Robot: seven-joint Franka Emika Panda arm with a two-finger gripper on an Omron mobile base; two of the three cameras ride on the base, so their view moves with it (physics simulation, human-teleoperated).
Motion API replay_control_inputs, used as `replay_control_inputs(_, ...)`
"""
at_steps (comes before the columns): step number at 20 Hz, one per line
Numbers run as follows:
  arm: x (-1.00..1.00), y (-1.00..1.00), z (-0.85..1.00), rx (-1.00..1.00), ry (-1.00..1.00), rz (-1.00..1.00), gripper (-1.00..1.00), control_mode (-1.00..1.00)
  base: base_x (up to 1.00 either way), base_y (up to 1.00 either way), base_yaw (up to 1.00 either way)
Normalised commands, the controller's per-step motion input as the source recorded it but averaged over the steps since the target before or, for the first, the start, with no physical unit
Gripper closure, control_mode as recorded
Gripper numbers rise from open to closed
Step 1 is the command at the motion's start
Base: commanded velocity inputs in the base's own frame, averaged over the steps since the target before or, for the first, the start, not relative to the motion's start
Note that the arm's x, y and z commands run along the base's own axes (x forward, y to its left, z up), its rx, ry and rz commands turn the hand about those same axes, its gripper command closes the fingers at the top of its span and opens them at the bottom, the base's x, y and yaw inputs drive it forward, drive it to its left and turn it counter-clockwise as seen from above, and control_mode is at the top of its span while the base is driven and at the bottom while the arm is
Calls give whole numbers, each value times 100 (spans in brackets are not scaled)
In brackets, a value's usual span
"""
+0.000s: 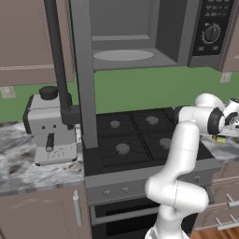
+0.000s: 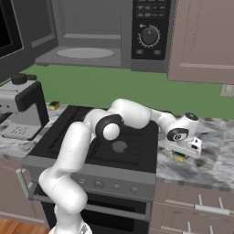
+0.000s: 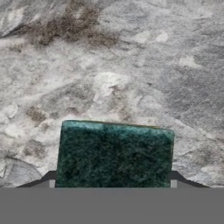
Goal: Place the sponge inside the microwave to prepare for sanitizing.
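Early stage: sponge (image 3: 114, 154) flat on marble counter (image 3: 131, 65) right of stove (image 2: 119, 146), between part-open gripper (image 3: 113, 183) tips, grasp uncertain. Left: lift, carry into open microwave (image 1: 140, 37).

Green wall (image 1: 140, 88) behind; brown upper cabinets (image 2: 201, 41) & brown drawers (image 2: 192, 210) w/ silver handles below. Grey marbled table (image 1: 28, 163) both sides of black stove (image 1: 135, 140); grey coffee machine (image 1: 49, 130) at left; wood floor (image 1: 219, 233)
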Motion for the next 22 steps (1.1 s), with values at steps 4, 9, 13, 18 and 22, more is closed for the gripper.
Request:
replay_control_inputs(4, -82, 0, 17, 0, -20, 0, 100, -100, 0, 0, 0)
replay_control_inputs(9, -94, 20, 69, -6, -30, 5, 100, -100, 0, 0, 0)
replay_control_inputs(13, -70, 59, 100, -17, -42, 17, 100, -100, 0, 0, 0)
replay_control_inputs(18, -72, 81, 100, -18, -44, 23, 100, -100, 0, 0, 0)
replay_control_inputs(22, -74, 97, 98, -23, -45, 25, 100, -100, 0, 0, 0)
